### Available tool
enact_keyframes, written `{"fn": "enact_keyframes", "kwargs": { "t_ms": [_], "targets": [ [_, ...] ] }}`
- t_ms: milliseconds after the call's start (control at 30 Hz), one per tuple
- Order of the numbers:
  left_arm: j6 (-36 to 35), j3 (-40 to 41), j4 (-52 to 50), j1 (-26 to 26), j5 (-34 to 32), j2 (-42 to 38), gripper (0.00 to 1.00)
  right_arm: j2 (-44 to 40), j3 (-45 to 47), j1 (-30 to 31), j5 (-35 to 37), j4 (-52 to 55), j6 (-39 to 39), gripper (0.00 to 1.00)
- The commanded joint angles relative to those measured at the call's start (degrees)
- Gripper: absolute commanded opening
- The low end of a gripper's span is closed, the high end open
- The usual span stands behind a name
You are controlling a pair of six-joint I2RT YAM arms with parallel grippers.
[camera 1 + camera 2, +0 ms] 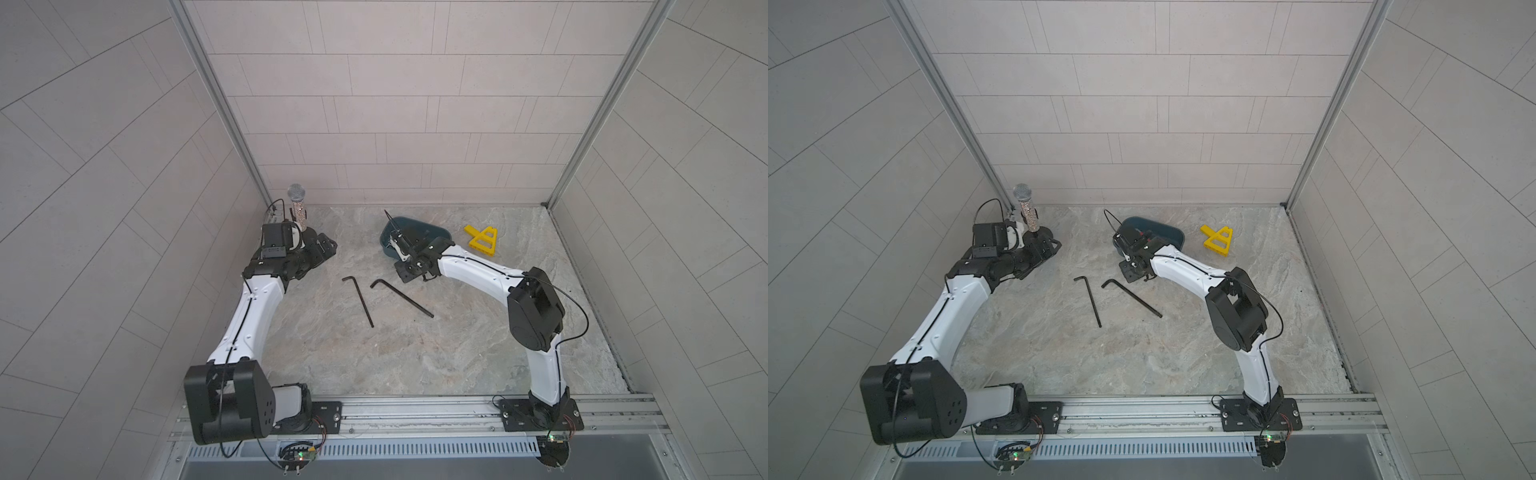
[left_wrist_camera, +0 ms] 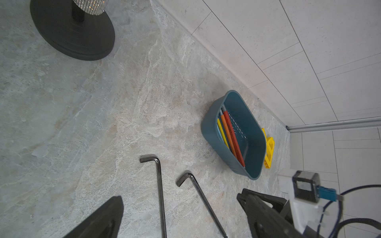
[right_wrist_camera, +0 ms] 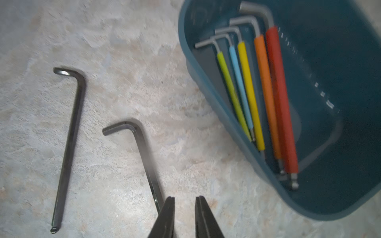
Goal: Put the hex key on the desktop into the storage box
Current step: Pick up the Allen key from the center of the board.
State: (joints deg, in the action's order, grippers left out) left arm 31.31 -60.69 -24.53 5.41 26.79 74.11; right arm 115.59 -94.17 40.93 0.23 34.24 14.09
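Note:
Two black hex keys lie side by side on the marble desktop (image 1: pixel 374 353): one further left (image 1: pixel 358 301) (image 3: pixel 70 148), one nearer the box (image 1: pixel 401 297) (image 3: pixel 142 148). The teal storage box (image 1: pixel 432 228) (image 3: pixel 206 72) stands behind them and holds several colour-sleeved hex keys (image 3: pixel 276 92). My right gripper (image 1: pixel 405 274) (image 3: pixel 185 198) hovers between the box's front wall and the nearer key, open by a narrow gap with nothing between its fingers. My left gripper (image 1: pixel 326 245) (image 2: pixel 180 196) is wide open and empty at the far left, facing both keys.
A microphone (image 1: pixel 297 208) on a round black base (image 2: pixel 72 31) stands in the back left corner beside my left wrist. A yellow plastic frame (image 1: pixel 482 240) lies right of the box. Tiled walls close in three sides.

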Motion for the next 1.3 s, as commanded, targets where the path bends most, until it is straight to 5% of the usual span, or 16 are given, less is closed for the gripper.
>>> {"fn": "enact_keyframes", "kwargs": {
  "t_ms": [0, 100, 600, 800, 1000, 1267],
  "targets": [
    [0.1, 0.9, 1.2, 0.5, 0.4, -0.7, 1.00, -2.1, 3.6, 1.3, -1.2, -2.8, -2.4, 0.48],
    [0.2, 0.9, 1.2, 0.5, 0.5, -0.5, 1.00, -0.4, 4.4, 2.2, -1.6, -2.8, -4.2, 0.56],
    [0.0, 1.0, 1.1, 0.6, 0.3, -0.2, 1.00, 6.2, 4.9, 3.1, -4.8, -3.8, -7.7, 0.56],
    [0.0, 1.0, 1.1, 0.7, 0.1, -0.3, 1.00, 8.5, 5.8, 3.5, -2.9, -4.5, -7.8, 0.39],
    [-0.2, 0.9, 0.9, 0.6, -0.1, -0.5, 1.00, 10.6, 7.5, 3.9, -2.7, -5.5, -7.6, 0.38],
    [-0.2, 0.9, 0.9, 0.8, -0.3, -0.5, 1.00, 11.2, 8.6, 3.9, -2.7, -6.7, -6.7, 0.01]
  ]
}}
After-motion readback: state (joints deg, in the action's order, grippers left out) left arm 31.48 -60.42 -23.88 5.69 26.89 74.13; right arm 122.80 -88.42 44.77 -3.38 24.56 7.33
